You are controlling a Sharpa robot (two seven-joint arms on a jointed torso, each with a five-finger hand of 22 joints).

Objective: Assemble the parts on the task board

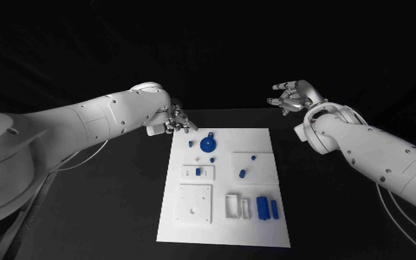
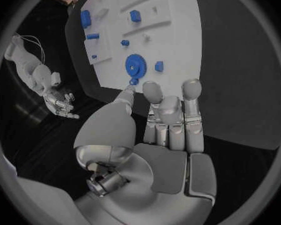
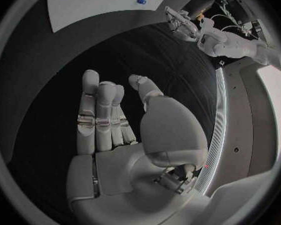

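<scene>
The white task board (image 1: pixel 227 224) lies in the middle of the black table. A blue gear (image 1: pixel 208 144) stands near its far end, with a small blue piece (image 1: pixel 192 145) beside it. More small blue parts (image 1: pixel 243 173) sit mid-board, and two blue blocks (image 1: pixel 267 208) stand near the front right. My left hand (image 1: pixel 176 118) hovers at the board's far left corner, fingers bent, holding nothing. In the left wrist view that hand (image 2: pixel 168 117) points toward the gear (image 2: pixel 135 63). My right hand (image 1: pixel 293 99) is raised beyond the far right corner, and its palm (image 3: pixel 115 120) is bare.
White recessed plates (image 1: pixel 195 203) and a slotted holder (image 1: pixel 234 207) are fixed on the board's near half. Black tabletop (image 1: pixel 347 212) runs along both sides of the board. The left forearm (image 1: pixel 95 118) stretches over the table's left side.
</scene>
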